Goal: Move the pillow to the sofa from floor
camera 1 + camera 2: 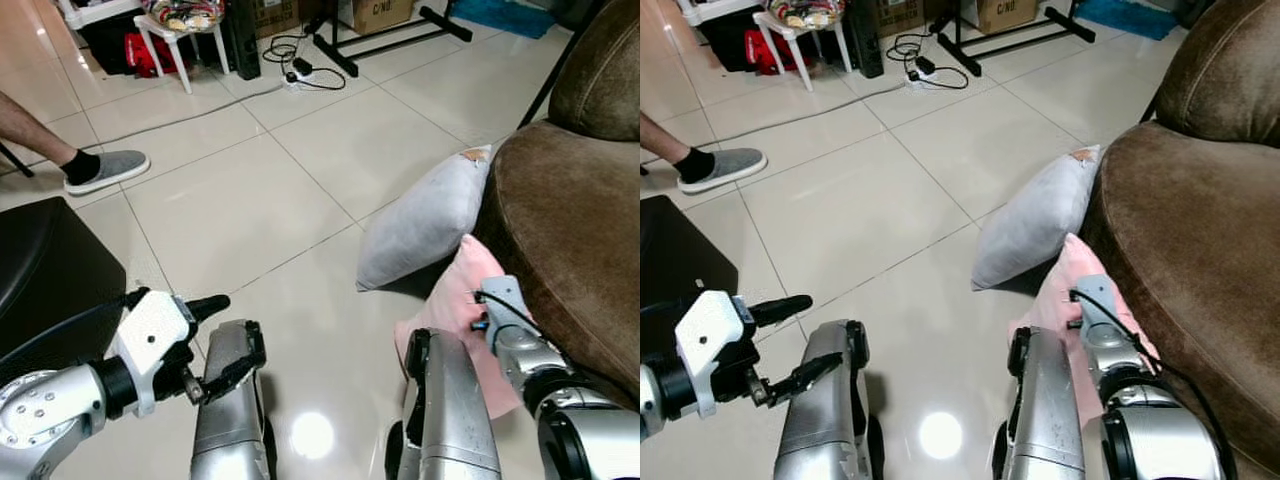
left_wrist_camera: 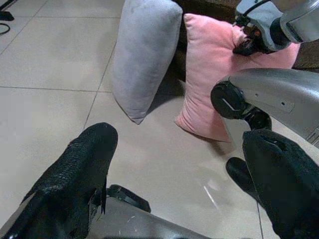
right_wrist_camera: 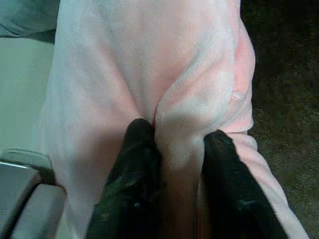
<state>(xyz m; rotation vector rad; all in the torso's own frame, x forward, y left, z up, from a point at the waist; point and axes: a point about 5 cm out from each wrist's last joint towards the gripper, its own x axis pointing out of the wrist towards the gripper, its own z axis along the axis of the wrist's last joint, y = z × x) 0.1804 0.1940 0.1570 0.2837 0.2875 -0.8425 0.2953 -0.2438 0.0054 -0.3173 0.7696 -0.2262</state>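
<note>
**Operator:** Against the sofa [image 1: 560, 200] front, where is the pillow located, and how is it held?

**Technician:** The pink pillow [image 1: 450, 300] is seen propped on the floor [image 1: 250, 210], leaning against the sofa base, with a grey pillow [image 1: 425, 220] just beside it, also resting against the sofa. A fold of the pink fabric is pinched between the fingers of the right gripper [image 3: 174, 149], which are nearly closed on it.

**Operator:** And the other arm?

**Technician:** The left gripper [image 2: 179, 164] is held away from the sofa, above bare floor, with its fingers spread wide and nothing between them.

**Operator:** Which step is in hand?

**Technician:** The grasp is judged complete; the lift is not yet done. Next, the pillow should be raised clear of the floor and carried over the sofa seat edge before release. Only a fold is held, so slippage is considered possible; a steady lift is advised.
</note>
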